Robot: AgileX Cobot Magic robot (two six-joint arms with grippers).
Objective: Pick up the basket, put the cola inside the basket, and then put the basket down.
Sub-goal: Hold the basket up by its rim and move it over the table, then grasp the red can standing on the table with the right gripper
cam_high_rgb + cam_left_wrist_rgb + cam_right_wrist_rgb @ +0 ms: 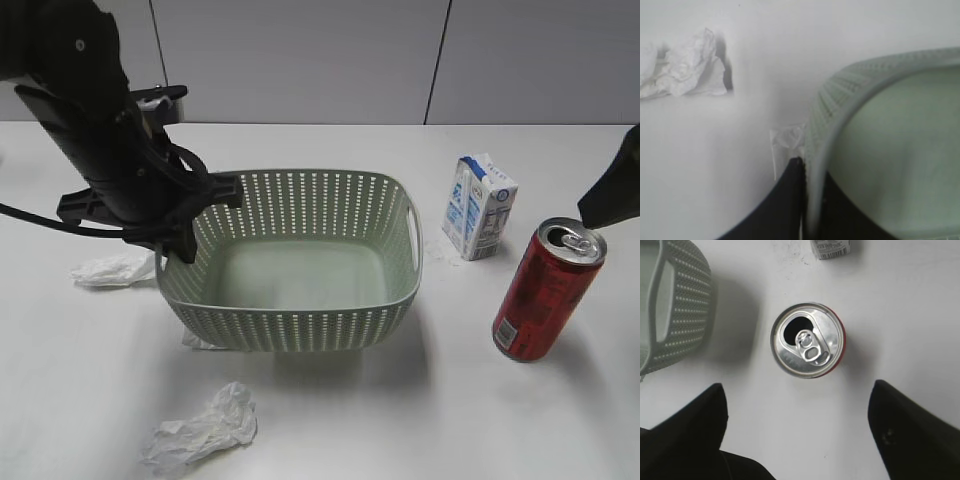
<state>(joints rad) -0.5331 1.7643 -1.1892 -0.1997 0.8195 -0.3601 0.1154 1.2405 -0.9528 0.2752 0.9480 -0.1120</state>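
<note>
The pale sage-green basket (300, 320) is held up just over the middle of the white table, empty inside. My left gripper (183, 240) is shut on its left rim; in the left wrist view the fingers (810, 172) pinch the basket rim (840, 95) from both sides. The dark-red cola can (545, 290) stands upright at the right, outside the basket. In the right wrist view my right gripper (797, 390) is open above the cola can (808, 340), whose opened silver top faces the camera. The basket's handle end (670, 310) shows at the left there.
A blue-and-white carton (479, 206) stands behind the can; its base shows in the right wrist view (832, 247). Crumpled tissues lie left of the basket (115, 268), at the front (200, 428), and in the left wrist view (685, 72). A small tissue scrap (785, 140) lies below the basket.
</note>
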